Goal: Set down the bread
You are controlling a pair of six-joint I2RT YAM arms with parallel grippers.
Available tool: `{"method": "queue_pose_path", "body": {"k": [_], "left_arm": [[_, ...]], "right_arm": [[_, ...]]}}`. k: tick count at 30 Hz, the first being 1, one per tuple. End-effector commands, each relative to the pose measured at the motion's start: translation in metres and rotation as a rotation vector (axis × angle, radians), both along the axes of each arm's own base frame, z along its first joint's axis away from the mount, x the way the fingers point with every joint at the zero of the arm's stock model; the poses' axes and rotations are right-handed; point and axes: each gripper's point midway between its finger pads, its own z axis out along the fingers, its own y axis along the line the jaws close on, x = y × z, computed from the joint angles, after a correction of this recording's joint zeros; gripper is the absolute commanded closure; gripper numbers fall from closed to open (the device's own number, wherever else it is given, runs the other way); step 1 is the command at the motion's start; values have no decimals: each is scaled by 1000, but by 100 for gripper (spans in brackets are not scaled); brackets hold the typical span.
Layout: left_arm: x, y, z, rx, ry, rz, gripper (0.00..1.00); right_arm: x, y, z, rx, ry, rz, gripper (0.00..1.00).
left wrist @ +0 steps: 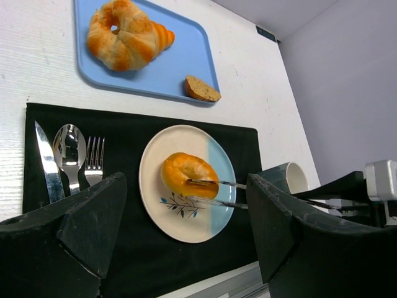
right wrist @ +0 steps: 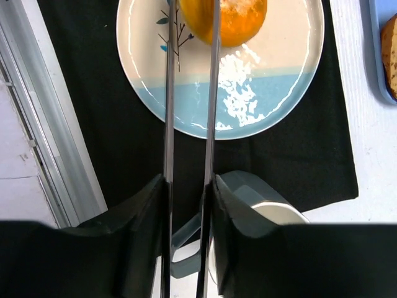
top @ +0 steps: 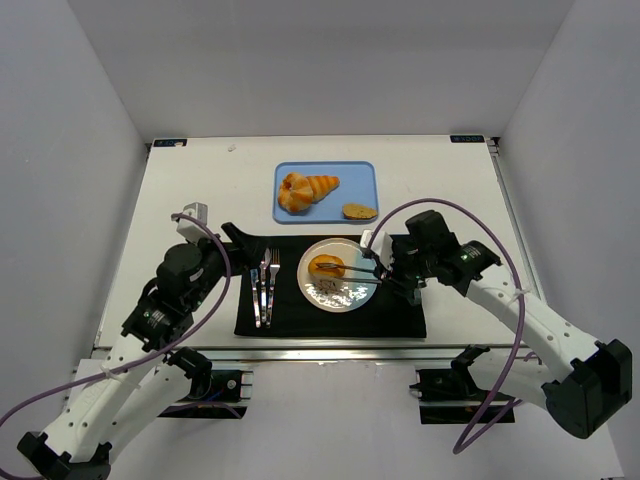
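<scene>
Bread [top: 326, 266] sits on plate [top: 345, 300], on the cream half, inside the rim. Placing looks nearly done; what's left, imo, is letting go & backing out clean.

R tool [right wrist: 188, 186] is clamped on tongs [right wrist: 169, 93], jaws partway closed, pads outside both blades. Blades run out to the bread: one crosses over it, the other lies at its edge, low over the plate. Can't tell if they pinch it or just touch.

To do it well:
- Ease R tool so the blades spring off both sides of the bread before any move.
- Then lift the tips a bit & pull back along the blade line. No sideways sweep, or the bread drags toward the rim.
- It's round & prob light, may cling to a blade, so go slow.

L tool [top: 240, 240] is wide open & empty, over the mat [top: 400, 320] at its far-left corner by the cutlery. It's well apart from the plate, no part in this step.

Around:
- Mug [right wrist: 248, 189] is just beside the plate's right edge, close under R tool. It's the main thing in the way on withdrawal, so don't drop the wrist.
- Knife [left wrist: 46, 161], spoon [left wrist: 68, 149] & fork [left wrist: 94, 158] lie on the mat left of the plate.
- Tray [top: 360, 180] sits further back w/ rolls [top: 305, 190] & a brown slice [top: 358, 211], apart from the mat, not in the path.
</scene>
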Motion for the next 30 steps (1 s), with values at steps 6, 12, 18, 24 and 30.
{"method": "queue_pose_path", "body": {"k": [6,12,18,24,30], "left_arm": [[-6,5,1,-37,-11,14,13],[-8,6,0,-40,-8,20,13],[-4,4,3,-33,-16,15,12],[1,-1,4,-27,-23,0,12],[3,-4,1,-17,-23,-11,12]], "right_arm": [[-5,12,20,62,-34,66,49],[-8,19,43,140,-72,75,52],[11,24,82,260,-115,-79,60],[102,-40,102,389,-24,-568,70],[162,-172,30,282,39,-998,76]]}}
